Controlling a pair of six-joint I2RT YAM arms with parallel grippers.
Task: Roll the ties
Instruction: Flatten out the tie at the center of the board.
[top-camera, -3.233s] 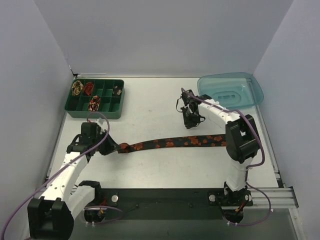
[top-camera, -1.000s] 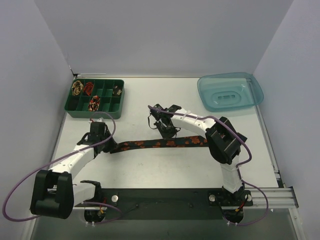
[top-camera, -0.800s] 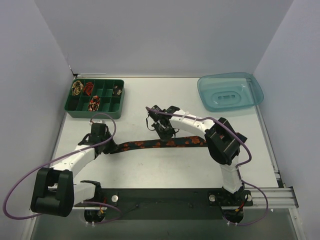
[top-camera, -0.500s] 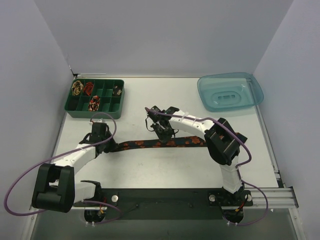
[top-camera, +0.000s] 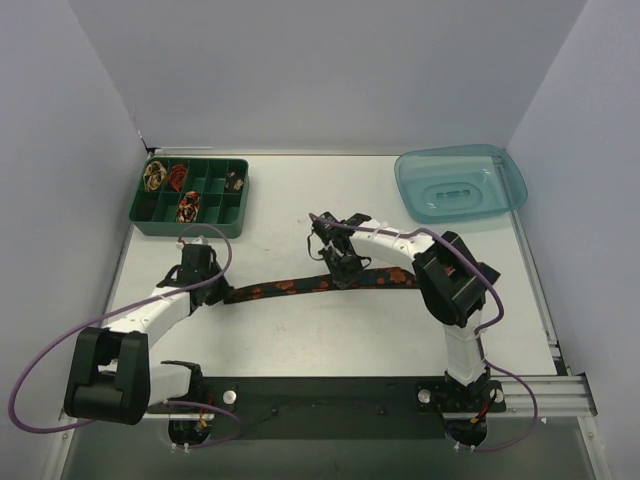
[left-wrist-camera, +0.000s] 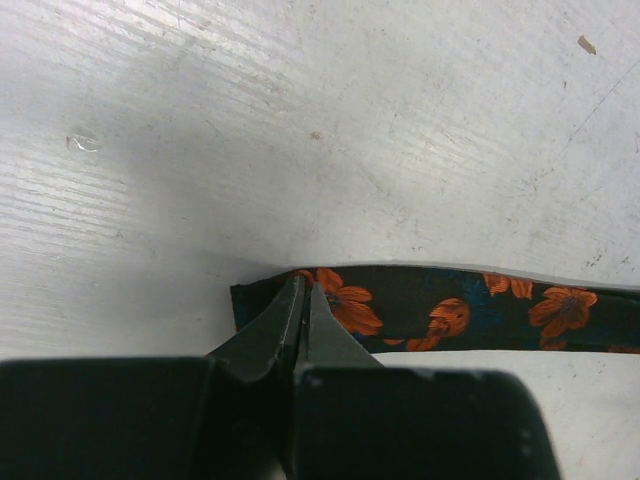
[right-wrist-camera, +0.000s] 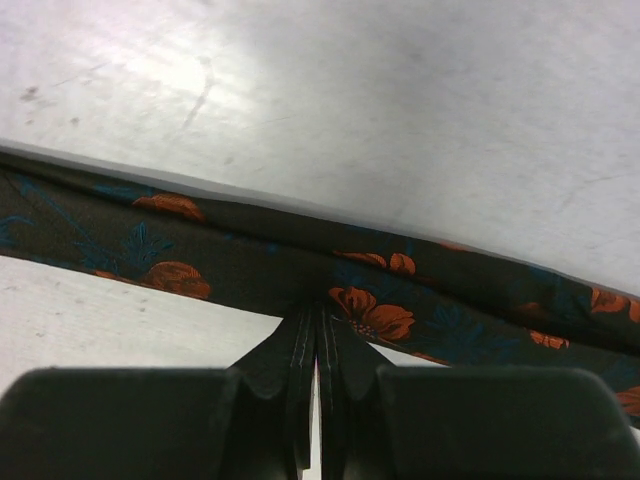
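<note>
A dark navy tie (top-camera: 285, 288) with red-orange flowers lies stretched left to right across the table's middle, sagging slightly. My left gripper (top-camera: 214, 291) is shut on the tie's narrow left end; in the left wrist view its closed tips (left-wrist-camera: 303, 292) pinch the tie (left-wrist-camera: 450, 310) near its cut end. My right gripper (top-camera: 345, 274) is shut on the tie farther right; in the right wrist view its closed tips (right-wrist-camera: 320, 308) pinch the near edge of the tie (right-wrist-camera: 230, 250), and the fabric puckers there. Small rolled ties (top-camera: 155, 176) sit in a green tray.
The green compartment tray (top-camera: 190, 229) stands at the back left with several coiled ties in it. A blue plastic tub (top-camera: 460, 182) lies at the back right. Grey walls close in the left, back and right sides. A black rail runs along the near edge.
My right gripper has moved right and nearer, down onto the tie, and the tie now bows there. The left gripper and its end of the tie have hardly moved over the last second.
</note>
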